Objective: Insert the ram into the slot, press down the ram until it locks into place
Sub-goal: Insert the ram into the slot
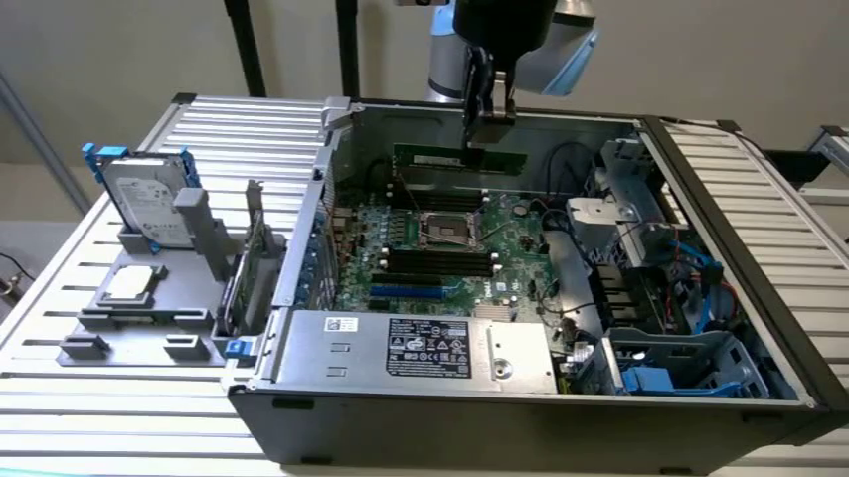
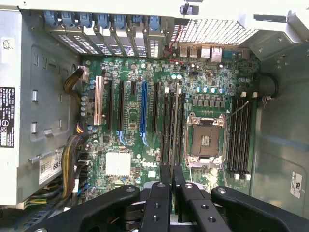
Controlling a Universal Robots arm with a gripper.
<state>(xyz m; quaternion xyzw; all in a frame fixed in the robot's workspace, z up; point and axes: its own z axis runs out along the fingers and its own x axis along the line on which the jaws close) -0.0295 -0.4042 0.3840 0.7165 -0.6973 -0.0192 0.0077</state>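
The gripper (image 1: pixel 488 127), in the upper centre of the exterior view, has its jaws closed on the top edge of the ram (image 1: pixel 444 159). The green stick hangs level above the motherboard (image 1: pixel 520 221), clear of every socket. Seen from the wrist, the fingertips line up roughly with the black memory slots (image 2: pixel 172 125) between the CPU socket (image 2: pixel 206 140) and the blue slot (image 2: pixel 143 108). Which slot of the bank is meant I cannot tell. The main risk I judge is a descent slightly off line or tilted. The stick's edge would then land on a socket wall or between two neighbours, and pressing would bend it or make it slip in the jaws. A clip at the end of the socket that is not swung open would also block seating. Space is tight, with the CPU socket just beside the bank. The labelled power supply (image 1: pixel 412 346) sits at the lower centre, and blue cables (image 1: pixel 697 283) and drive bays crowd the right. A hard drive (image 1: pixel 143 199) stands on a fixture at the left, well apart.
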